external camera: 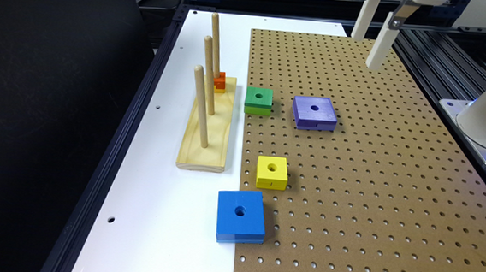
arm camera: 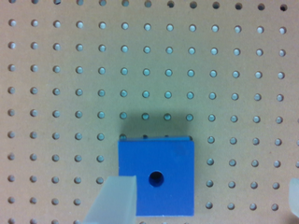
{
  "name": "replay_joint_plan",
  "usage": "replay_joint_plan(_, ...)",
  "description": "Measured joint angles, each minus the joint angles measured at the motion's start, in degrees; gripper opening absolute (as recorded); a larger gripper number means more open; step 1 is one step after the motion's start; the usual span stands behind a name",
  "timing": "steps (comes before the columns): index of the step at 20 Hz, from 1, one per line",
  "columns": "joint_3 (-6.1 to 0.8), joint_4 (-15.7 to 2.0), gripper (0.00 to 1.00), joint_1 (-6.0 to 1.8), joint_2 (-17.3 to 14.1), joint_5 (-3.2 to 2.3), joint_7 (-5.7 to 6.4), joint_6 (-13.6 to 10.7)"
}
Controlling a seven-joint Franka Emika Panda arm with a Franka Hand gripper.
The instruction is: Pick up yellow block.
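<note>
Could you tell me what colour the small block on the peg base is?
Orange over yellow, best seen in the exterior view.

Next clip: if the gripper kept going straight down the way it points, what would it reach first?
Probably the purple block, which the wrist view shows partly between the open gripper's fingers, or the pegboard beside it; height makes this uncertain. Not the yellow block.

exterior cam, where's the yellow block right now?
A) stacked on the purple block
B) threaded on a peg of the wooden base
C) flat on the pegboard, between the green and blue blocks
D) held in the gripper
C: the yellow block lies flat on the pegboard, with the green block beyond it and the blue block nearer the camera; the gripper hangs open, well away from it.
</note>
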State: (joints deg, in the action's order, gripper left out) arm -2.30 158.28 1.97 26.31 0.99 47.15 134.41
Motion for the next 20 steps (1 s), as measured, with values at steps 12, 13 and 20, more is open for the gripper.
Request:
replay_joint_plan(12, -1.07, -3.02, 1.0, 0.5, -3.3, 0.75, 0.85, 0.0)
replay_joint_plan(13, -1.14, -3.27, 1.0, 0.5, -3.6, 0.76, 0.97, 0.0)
replay_joint_plan(20, -1.9, -4.12, 1.0, 0.53, -4.5, 0.94, 1.53, 0.1)
